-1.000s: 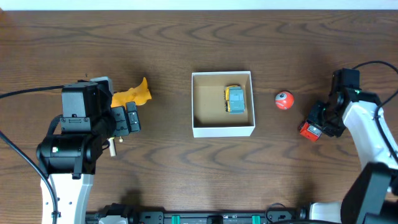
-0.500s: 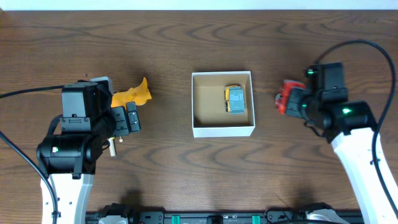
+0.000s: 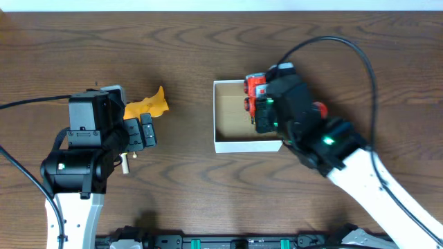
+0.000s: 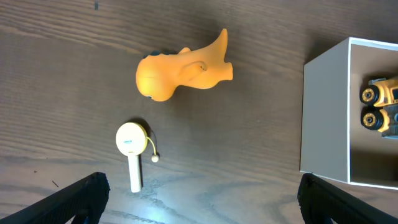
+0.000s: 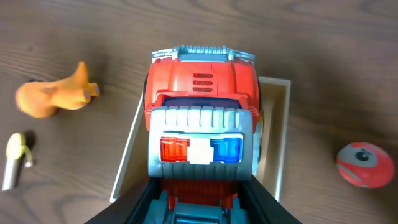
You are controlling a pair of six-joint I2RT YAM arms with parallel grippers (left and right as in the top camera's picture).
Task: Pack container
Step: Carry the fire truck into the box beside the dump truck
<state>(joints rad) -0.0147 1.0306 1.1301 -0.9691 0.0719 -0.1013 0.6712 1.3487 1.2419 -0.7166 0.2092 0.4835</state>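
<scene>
Right gripper point(image 5: 200, 210) pinches a red toy truck point(image 5: 201, 118) above the container point(image 3: 227, 117) at table centre. From overhead, the arm covers part of the box's interior. Left gripper point(image 4: 199, 199) sits spread near an orange toy point(image 4: 180, 68), with only its fingertips in frame.

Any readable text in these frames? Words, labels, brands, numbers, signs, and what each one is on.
No legible text in any view.
On the white disc with a stick handle: a faint grey mark on its face, too small to read.
On the red toy truck: a red and blue light bar, no lettering.
On the container: a blank white wall.
</scene>
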